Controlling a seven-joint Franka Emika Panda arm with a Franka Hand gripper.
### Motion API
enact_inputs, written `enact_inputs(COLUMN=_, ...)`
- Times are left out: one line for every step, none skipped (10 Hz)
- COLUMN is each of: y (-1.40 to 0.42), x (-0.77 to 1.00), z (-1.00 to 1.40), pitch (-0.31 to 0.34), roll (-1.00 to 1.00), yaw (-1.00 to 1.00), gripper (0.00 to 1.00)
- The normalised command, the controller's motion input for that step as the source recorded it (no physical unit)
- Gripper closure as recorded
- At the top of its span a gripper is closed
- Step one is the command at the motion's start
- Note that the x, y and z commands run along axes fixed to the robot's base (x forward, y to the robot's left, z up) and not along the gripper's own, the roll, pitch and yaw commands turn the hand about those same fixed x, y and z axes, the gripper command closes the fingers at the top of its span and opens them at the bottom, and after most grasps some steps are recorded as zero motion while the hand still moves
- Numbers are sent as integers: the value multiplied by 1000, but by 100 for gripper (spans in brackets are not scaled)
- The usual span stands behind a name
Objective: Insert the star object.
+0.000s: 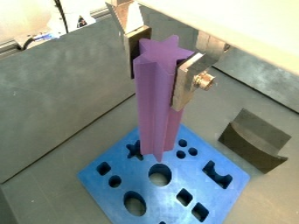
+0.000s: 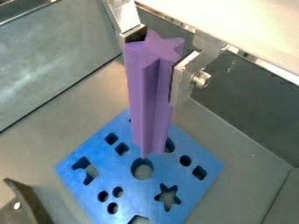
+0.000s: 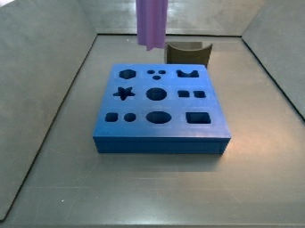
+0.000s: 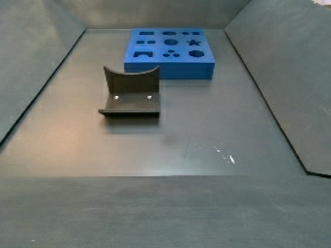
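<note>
The gripper [image 1: 162, 63] hangs above the blue block [image 1: 176, 179] with its silver fingers [image 1: 187, 83] clamped on the upper part of the star object [image 1: 159, 96], a tall purple prism with ridged sides. Both wrist views show the star object [image 2: 152, 92] upright, its star-shaped top between the finger plates and its lower end over the block's top face, covering some of the cut-outs; whether that end touches the block cannot be told from these views.

In a side view the star object [image 3: 152, 22] comes down from the 12 o'clock edge of the frame, and its lower end sits clear above the far edge of the blue block [image 3: 161, 107]. The star-shaped hole [image 3: 123, 92] lies at about 9 o'clock on the block's top face, apart from the prism's end. A dark brown arch block [image 3: 191, 53] stands just behind the blue block at roughly 1 o'clock.

In a side view the arch block [image 4: 130, 94] rests on the grey floor [image 4: 195, 145] near the middle, with the blue block [image 4: 172, 52] beyond it toward 12 o'clock; the gripper is out of that frame.
</note>
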Motion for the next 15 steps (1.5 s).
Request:
enact_inputs(y=40, x=77, z=-506, pitch=0, roll=163, yaw=163, gripper=100)
enact_inputs(y=163, x=-514, z=-1000, pitch=-47, roll=0, yaw=566, gripper=100)
enact_inputs(y=123, x=-457, z=-971, pitch=-17, roll=-20, yaw=674, gripper=100)
enact_inputs(y=91, x=-511, z=-923, pitch=-19, roll=-50, yaw=620, gripper=100)
enact_inputs(y=134, x=-583, z=-877, pitch=-37, roll=-67, yaw=506, gripper=100)
enact_inputs(y=94, x=-611, z=-703, pitch=-74, roll=-157, yaw=403, gripper=100)
enact_inputs(y=129, x=-706, z=-603, pitch=-83, roll=-230, yaw=174, gripper=100)
enact_inputs(y=14, x=-186, z=-249, pitch=-156, roll=-370, yaw=254, gripper=100)
enact_inputs(y=-29, x=0, z=-91, pitch=-14, roll=-73, yaw=0, gripper=100)
enact_inputs(y=-137, x=57, z=-40, pitch=0, roll=0, yaw=0, gripper=100)
enact_inputs(y=0, x=289, z=-303, pitch=27, roll=37, yaw=-57, gripper=100)
enact_inputs(y=0, x=323, z=-434, pitch=43, roll=110, yaw=-134, gripper=100)
enact_inputs(y=26, x=400, z=-471, pitch=59, roll=116, yaw=-166, gripper=100)
enact_inputs(y=80, x=380, z=-609, pitch=37, roll=74, yaw=-143, gripper=100)
enact_inputs(y=111, x=317, z=-754, pitch=4, roll=43, yaw=-111, gripper=100)
